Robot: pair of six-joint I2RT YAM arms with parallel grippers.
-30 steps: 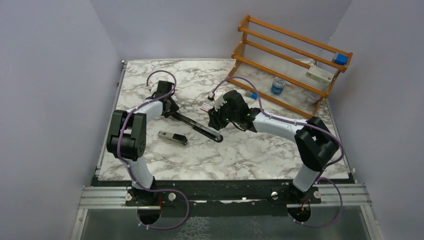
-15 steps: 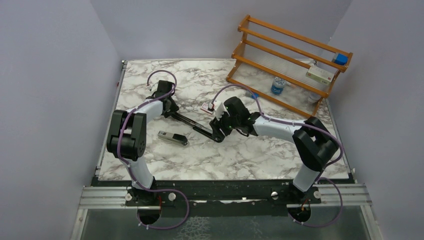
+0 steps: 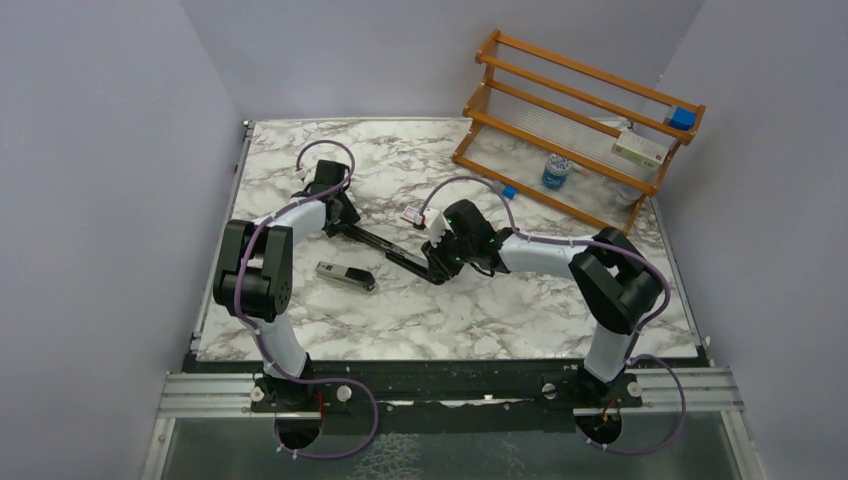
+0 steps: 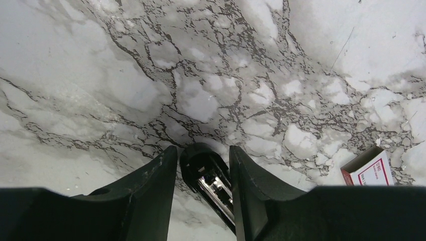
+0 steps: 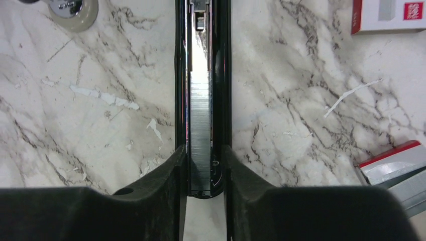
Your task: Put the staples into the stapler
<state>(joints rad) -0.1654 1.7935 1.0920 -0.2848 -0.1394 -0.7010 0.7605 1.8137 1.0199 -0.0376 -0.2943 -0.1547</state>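
Note:
The black stapler (image 3: 390,250) lies opened flat and slanted across the marble table. My left gripper (image 3: 345,225) is partly open around its rounded far-left end (image 4: 208,173), whose silver inside shows between the fingers (image 4: 251,181). My right gripper (image 3: 435,268) is closing on the other end, both fingers against the black walls (image 5: 221,75). A grey strip of staples (image 5: 200,125) lies in the channel there. The pink-red staples box (image 3: 412,214) sits just beyond the stapler, also visible as a staples box (image 4: 369,168) and staples box (image 5: 389,15).
A small black-and-silver object (image 3: 345,275) lies near the stapler on its near-left side. A red-edged tray with grey strips (image 5: 397,165) lies right of my right fingers. An orange wooden rack (image 3: 580,120) at the back right holds a bottle (image 3: 555,172) and a box (image 3: 640,150).
My right gripper slid down and left from beside the staples box to the stapler's free end, and is closing on it. The left arm stayed put.

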